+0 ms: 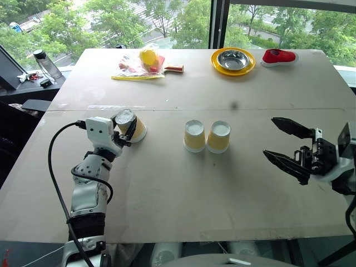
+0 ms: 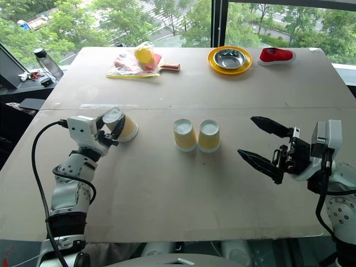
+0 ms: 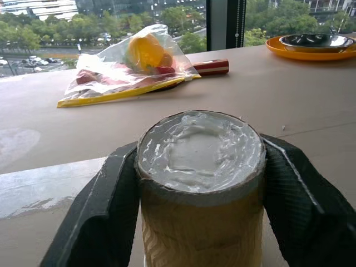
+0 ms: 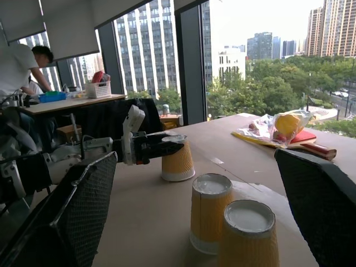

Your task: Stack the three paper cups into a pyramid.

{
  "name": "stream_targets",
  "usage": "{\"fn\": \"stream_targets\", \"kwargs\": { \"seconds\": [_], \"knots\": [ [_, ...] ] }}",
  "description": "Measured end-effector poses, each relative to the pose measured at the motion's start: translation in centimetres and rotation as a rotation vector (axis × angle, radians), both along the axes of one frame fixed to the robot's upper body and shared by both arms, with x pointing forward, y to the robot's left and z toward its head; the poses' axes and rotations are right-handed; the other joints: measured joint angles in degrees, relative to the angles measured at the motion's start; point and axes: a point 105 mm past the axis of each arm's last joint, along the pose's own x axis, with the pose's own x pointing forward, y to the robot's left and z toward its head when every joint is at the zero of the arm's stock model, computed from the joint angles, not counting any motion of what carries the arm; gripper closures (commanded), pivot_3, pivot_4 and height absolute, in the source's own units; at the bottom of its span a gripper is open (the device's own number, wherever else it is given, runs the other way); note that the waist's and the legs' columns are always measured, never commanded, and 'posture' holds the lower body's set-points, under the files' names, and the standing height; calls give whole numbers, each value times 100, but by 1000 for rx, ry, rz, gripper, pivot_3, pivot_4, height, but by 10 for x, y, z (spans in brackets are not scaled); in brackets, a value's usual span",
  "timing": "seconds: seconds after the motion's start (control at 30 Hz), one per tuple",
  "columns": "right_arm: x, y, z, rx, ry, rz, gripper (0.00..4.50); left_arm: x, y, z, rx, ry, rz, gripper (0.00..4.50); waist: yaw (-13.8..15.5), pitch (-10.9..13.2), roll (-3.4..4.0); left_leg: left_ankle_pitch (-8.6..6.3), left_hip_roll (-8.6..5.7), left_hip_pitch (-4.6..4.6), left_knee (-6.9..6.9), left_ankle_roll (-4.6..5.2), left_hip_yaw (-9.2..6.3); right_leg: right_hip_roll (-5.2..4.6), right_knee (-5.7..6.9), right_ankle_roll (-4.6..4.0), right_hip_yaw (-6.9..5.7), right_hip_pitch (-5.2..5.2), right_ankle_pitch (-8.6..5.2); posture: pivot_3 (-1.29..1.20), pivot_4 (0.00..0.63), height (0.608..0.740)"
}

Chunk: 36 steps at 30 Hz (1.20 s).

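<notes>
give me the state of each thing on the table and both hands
left hand: shut on third cup
right hand: open, empty
third cup: upside down, gripped
two cups: upside down, side by side
steel bowl: upright on yellow plate

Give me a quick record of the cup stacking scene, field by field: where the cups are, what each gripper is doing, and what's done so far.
pair of cups: two paper cups upside down, side by side at table centre
third cup: third cup upside down, apart, toward the robot's left
left gripper: left gripper, jaws shut on third cup
right gripper: right gripper, jaws open, empty, beside the pair
pyramid: base placed, top cup not yet on
</notes>
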Motion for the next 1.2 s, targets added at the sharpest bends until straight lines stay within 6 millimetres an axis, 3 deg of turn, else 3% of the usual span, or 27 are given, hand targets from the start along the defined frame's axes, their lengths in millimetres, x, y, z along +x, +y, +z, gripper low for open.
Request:
{"fn": "stream_targets", "kwargs": {
  "seconds": [0.13, 0.23, 0.47, 0.53, 0.7, 0.8, 1.0, 1.2],
  "knots": [
    [-4, -2, -7, -13, 25, 14, 0, 0, -1, 0, 0, 0, -2, 2296, 0, 0, 0, 0, 0, 0, 1, 0, 0, 0, 0, 0, 0, 0, 0, 0, 150, 740],
    [-7, -10, -14, -54, 59, -1, 0, 1, -14, 8, 37, 2, -82, 2296, 22, 1, -2, 0, -1, -5, 3, 0, -4, 0, 0, 0, -6, 0, 0, 0, 150, 740],
    [-9, -31, -28, -106, 131, -64, 0, -2, -97, 99, 84, -138, -617, 2296, 110, 0, 0, 0, -19, -3, 23, 0, -9, 3, 7, 0, -15, 14, 0, 0, 150, 740],
    [-9, -36, -32, -113, 140, -74, 0, -5, -119, 109, 102, -131, -747, 2296, 92, 0, 1, 0, -22, -1, 25, 0, -9, 6, 7, 0, -13, 14, 0, 0, 150, 740],
    [-10, -45, -31, -113, 119, -101, 0, -13, -151, 118, 142, -99, -956, 2296, 24, 1, 1, 0, -22, -4, 26, 0, -16, 10, 9, 1, -16, 14, -1, 0, 150, 740],
    [-15, -51, -30, -86, 91, -123, 0, -17, -162, 111, 151, -58, -1048, 2296, -2, 1, 2, 1, -21, -4, 26, -1, -15, 11, 8, 1, -16, 14, -1, 0, 150, 740],
    [-23, -68, -25, -46, 38, -176, 0, -6, -162, 90, 142, 26, -1069, 2296, -2, 2, 2, 0, -21, -3, 31, 0, -15, 11, 9, 1, -15, 16, -1, 0, 150, 740],
    [-35, -82, -24, -23, 18, -207, 0, -2, -166, 91, 154, -2, -1095, 2296, 15, 2, 2, 0, -22, -4, 32, 0, -16, 10, 9, 1, -16, 17, -1, 0, 150, 740]
  ]
}}
